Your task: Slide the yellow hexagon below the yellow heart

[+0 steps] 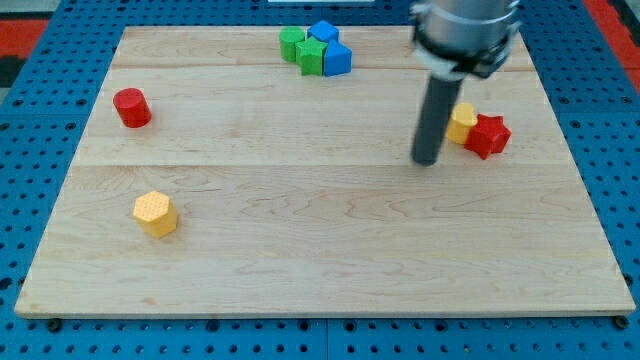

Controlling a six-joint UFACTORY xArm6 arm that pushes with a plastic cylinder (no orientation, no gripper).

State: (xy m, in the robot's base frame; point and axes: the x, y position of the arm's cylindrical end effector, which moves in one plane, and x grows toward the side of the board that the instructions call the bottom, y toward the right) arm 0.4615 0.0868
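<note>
The yellow hexagon (155, 213) lies on the wooden board (320, 260) at the view's lower left. The yellow heart (462, 122) sits at the view's right, touching a red star-shaped block (488, 135) on its right side. My tip (427, 160) rests on the board just left of and slightly below the yellow heart, far to the right of the yellow hexagon. The rod partly hides the heart's left edge.
A red cylinder (131, 107) stands at the upper left. A cluster of green blocks (302, 48) and blue blocks (331, 48) sits at the top centre. A blue pegboard surface (30, 200) surrounds the board.
</note>
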